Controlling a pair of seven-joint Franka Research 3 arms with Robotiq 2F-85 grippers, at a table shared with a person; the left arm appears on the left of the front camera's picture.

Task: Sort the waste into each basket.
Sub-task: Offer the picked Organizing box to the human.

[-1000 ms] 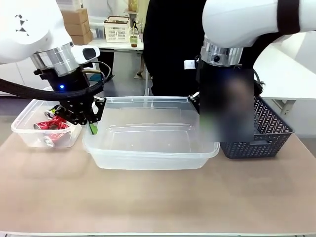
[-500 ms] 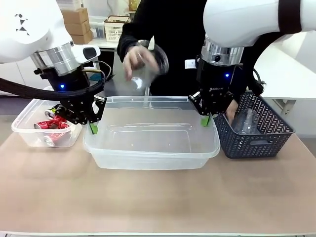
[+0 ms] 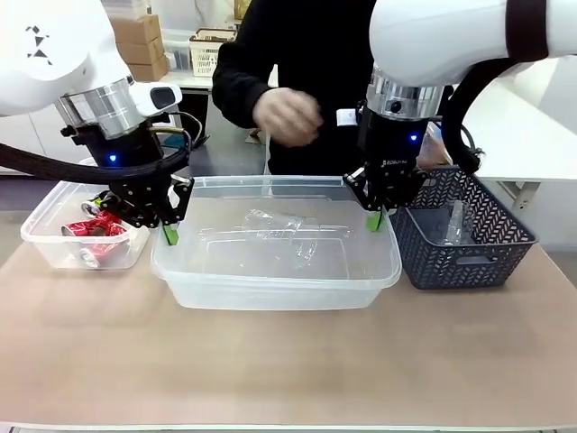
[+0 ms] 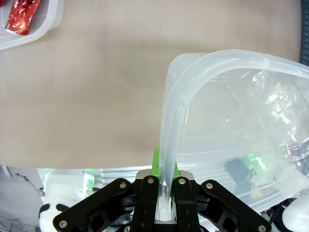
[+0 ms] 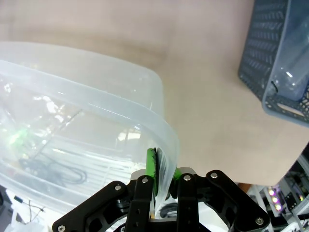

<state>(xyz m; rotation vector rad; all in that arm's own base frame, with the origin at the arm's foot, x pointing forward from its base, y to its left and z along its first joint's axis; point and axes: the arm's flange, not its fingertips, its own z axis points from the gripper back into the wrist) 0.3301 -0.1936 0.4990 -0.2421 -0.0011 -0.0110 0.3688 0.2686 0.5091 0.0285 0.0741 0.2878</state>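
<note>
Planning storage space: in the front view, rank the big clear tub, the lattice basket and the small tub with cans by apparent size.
1. Big clear tub
2. Lattice basket and small tub: look alike, arms hide part of each, so unranked.

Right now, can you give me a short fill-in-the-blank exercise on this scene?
1. Each gripper, left and right, is shut on the rim of the large clear ____.
2. Inside the large tub lies a clear plastic ____.
3. The crushed cans in the small tub are ____ in colour.

Missing words: tub; bottle; red

Glossy clear plastic tub (image 3: 275, 287), matt tan tabletop (image 3: 288, 361), shiny crinkled red cans (image 3: 95, 227), dark plastic lattice basket (image 3: 469, 253).
</note>
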